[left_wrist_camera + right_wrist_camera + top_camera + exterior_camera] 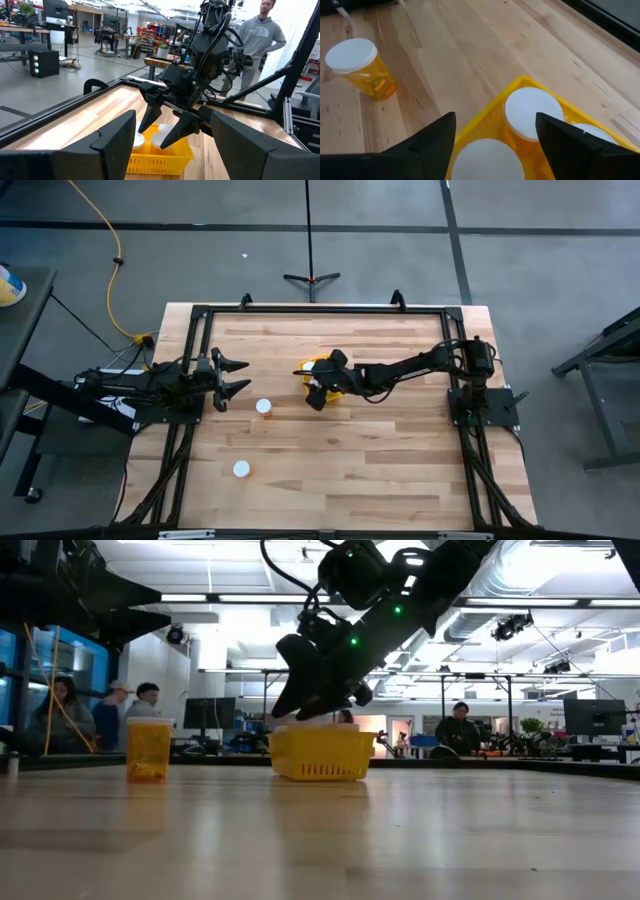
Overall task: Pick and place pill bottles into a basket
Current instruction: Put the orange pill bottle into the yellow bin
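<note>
The yellow basket (309, 368) stands at the table's middle, toward the far side, with white-capped pill bottles (532, 114) upright inside it. My right gripper (318, 385) hovers open just above the basket; one finger (432, 145) stands on each side of a cap (485, 160). In the left wrist view its fingertips (150, 120) are spread over the caps (161, 136). One bottle (263, 406) stands upright on the table left of the basket, and another (241, 469) nearer the front. My left gripper (246, 375) is open and empty at the table's left.
Black frame rails (190, 330) run along the table's edges. Bare wood lies in front of the basket and to the right. Beyond the table, a person (262, 35) stands past the right end, and others sit in the room (105, 710).
</note>
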